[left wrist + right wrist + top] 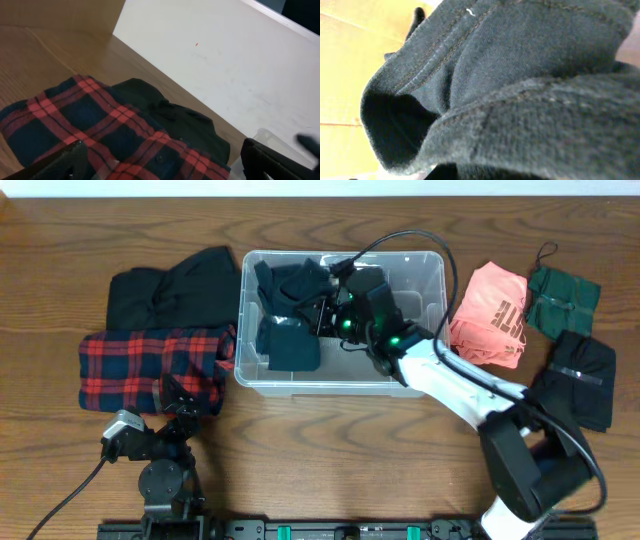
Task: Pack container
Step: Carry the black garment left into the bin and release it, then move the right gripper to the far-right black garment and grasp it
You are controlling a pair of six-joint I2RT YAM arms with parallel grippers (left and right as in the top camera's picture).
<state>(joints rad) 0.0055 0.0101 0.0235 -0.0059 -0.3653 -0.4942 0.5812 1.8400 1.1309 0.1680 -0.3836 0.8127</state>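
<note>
Your container [420, 278] sits at the middle of the counter [60, 240] and holds dark teal clothes [290, 345], bunched toward its left end. Your right arm reaches into it from the lower right, with the right gripper [335, 305] down among that cloth. The right wrist view is filled with dark teal knit fabric and stitched seams, so you cannot tell whether this gripper is spread or closed on anything.

Your left gripper [160, 150] is spread wide and holds nothing. It hovers over the near edge of a red and navy plaid shirt [150, 365], which lies right up against the container's left wall. A black garment [170, 285] lies on the far side of the plaid shirt, partly under it.

Just right of the container lies a coral shirt [490, 315] with dark lettering on it, too small for you to read. Further right are 2 more pieces: a dark green garment [562, 298] and, nearer the arm bases, a second black garment [580, 380].
</note>
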